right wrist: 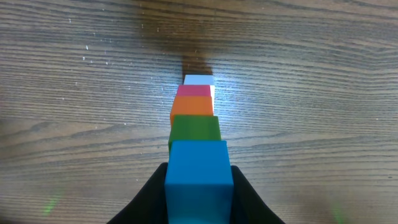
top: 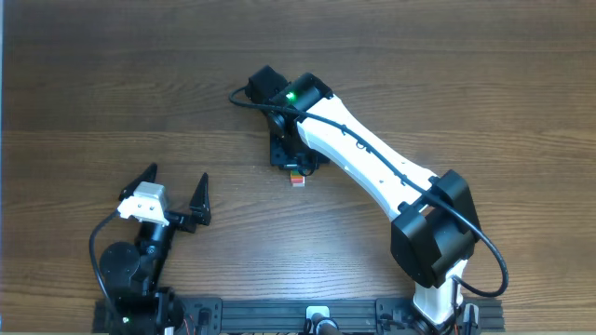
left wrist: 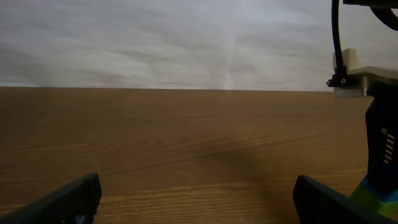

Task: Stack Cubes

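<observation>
Five cubes (right wrist: 195, 127) are standing stacked near the middle of the table (top: 93, 93); we are seeing the right gripper (right wrist: 199, 186) clamping the top blue cube (right wrist: 199, 168), and the left gripper (top: 177, 179) gaping wide, well apart.

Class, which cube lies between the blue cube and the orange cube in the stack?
The green cube lies between the blue cube above it and the orange cube below it. The right wrist view shows this.

Matt plastic-looking cubes (right wrist: 198, 149) stand on grained wooden table (right wrist: 74, 74).
</observation>
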`<state>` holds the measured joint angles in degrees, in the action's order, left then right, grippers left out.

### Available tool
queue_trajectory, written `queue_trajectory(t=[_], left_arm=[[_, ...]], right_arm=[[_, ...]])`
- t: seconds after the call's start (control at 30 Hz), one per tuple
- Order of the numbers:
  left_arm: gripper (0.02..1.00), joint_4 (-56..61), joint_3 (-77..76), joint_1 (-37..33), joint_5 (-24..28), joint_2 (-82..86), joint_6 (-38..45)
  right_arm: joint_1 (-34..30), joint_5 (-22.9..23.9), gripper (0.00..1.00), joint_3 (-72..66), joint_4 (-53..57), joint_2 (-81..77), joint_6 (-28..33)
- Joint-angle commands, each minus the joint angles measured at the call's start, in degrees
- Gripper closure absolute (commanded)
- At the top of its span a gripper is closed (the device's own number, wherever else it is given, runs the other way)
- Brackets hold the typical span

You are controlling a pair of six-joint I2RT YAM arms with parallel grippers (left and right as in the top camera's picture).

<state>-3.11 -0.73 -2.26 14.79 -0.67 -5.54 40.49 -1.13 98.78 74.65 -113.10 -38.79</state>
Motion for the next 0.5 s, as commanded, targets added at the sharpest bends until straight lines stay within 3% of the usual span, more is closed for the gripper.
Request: queue_trajectory(t=[0.03, 0.5], left_arm=[[0.018, 0.2, 0.4, 0.2, 0.2, 0.4, 0.8], [0.018, 0.2, 0.4, 0.2, 0.2, 0.4, 0.8]], right_arm=[[0.1, 0.9, 0.965, -0.3, -0.4, -1.0, -0.2], [0.4, 0.7, 0.864, -0.3, -0.6, -1.0, -0.2]])
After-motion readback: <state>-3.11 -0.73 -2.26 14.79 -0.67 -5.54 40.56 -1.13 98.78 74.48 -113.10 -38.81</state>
